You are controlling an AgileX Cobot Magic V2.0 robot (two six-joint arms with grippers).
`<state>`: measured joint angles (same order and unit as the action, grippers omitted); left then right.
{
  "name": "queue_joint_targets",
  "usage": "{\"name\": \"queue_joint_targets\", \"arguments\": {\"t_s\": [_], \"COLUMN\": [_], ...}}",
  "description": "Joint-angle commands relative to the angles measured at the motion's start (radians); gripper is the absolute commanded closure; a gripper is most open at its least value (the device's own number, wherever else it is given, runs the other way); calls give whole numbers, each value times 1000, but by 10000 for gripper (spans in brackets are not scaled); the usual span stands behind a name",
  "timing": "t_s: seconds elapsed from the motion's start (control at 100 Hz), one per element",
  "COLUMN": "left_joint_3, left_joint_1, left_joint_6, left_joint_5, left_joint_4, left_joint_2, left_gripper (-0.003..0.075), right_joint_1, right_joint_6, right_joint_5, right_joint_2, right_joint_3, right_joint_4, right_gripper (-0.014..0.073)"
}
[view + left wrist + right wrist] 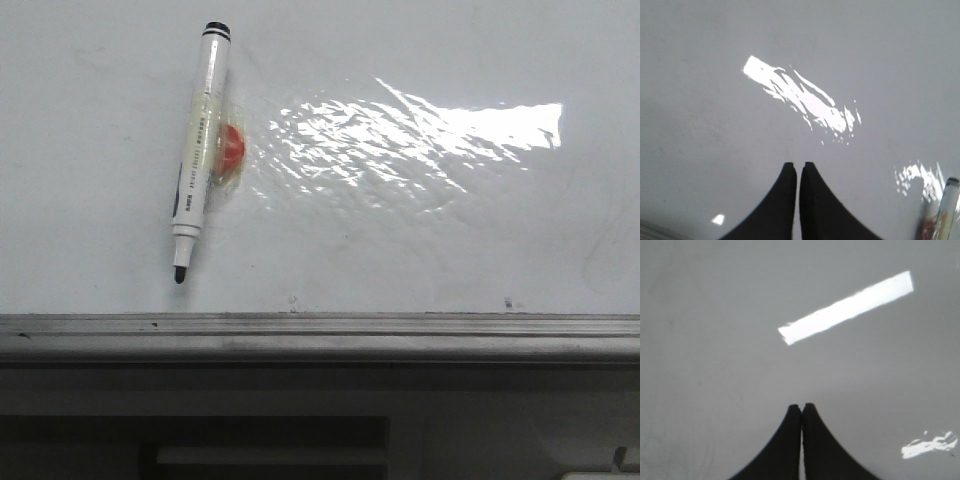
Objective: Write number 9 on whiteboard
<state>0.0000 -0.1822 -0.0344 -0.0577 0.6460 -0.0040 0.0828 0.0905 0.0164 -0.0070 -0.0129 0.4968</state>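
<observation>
A large glossy whiteboard (pixel 420 230) lies flat like a counter, filling the front view, with a grey metal frame (pixel 320 335) along its near edge. No number 9 is drawn on it yet; the surface shows only faint smudges and a bright patch of glare (pixel 410 135).

A white marker (pixel 198 150) with a black tip lies on the board at the left, uncapped, tip pointing toward the frame. It rests against a small red-orange object (pixel 230 150) under what looks like clear film (its exact nature is hard to tell).

Neither arm appears in the front view. In the wrist views, the left hand (pixel 798 170) hovers over bare board with its two fingers nearly together, holding nothing; the marker shows blurred at that view's edge. The right hand (pixel 801 410) also has its fingers pressed together, empty.

Likely risks: both hands must part before gripping. The marker is round and could roll when nudged, the red object beside it could block one finger, and the exposed tip may smear stray ink.
</observation>
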Motion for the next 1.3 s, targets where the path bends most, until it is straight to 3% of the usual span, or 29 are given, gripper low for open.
{"name": "queue_joint_targets", "arguments": {"t_s": [0.0,0.09,0.29,0.4,0.46,0.54,0.6,0.66,0.8,0.94,1.29], "left_joint_3": [7,-73,-365,-487,-526,-558,-561,-561,-561,-561,-572], "left_joint_1": [0,-3,-5,-4,-4,-10,-37,-79,-205,-334,-651], "left_joint_6": [-5,29,110,162,188,265,322,340,344,344,342], "left_joint_5": [98,-18,-309,-426,-469,-507,-500,-497,-478,-396,-52], "left_joint_4": [92,15,-340,-372,-352,-297,-237,-175,-99,0,68], "left_joint_2": [-27,-17,174,330,411,496,544,575,668,752,992], "left_gripper": [741,741,709,509,375,293,304,323,346,346,346], "right_joint_1": [8,8,8,8,8,6,-5,-32,-116,-134,-134], "right_joint_6": [2,16,120,120,120,120,120,120,120,120,120], "right_joint_5": [-86,5,441,543,564,584,593,588,600,602,593], "right_joint_2": [-18,-8,169,283,330,372,391,399,437,484,515], "right_joint_3": [7,110,393,511,557,608,640,654,674,674,674], "right_joint_4": [57,28,-200,-235,-233,-226,-222,-220,-240,-242,-232], "right_gripper": [656,655,655,613,530,370,238,186,186,186,186]}}
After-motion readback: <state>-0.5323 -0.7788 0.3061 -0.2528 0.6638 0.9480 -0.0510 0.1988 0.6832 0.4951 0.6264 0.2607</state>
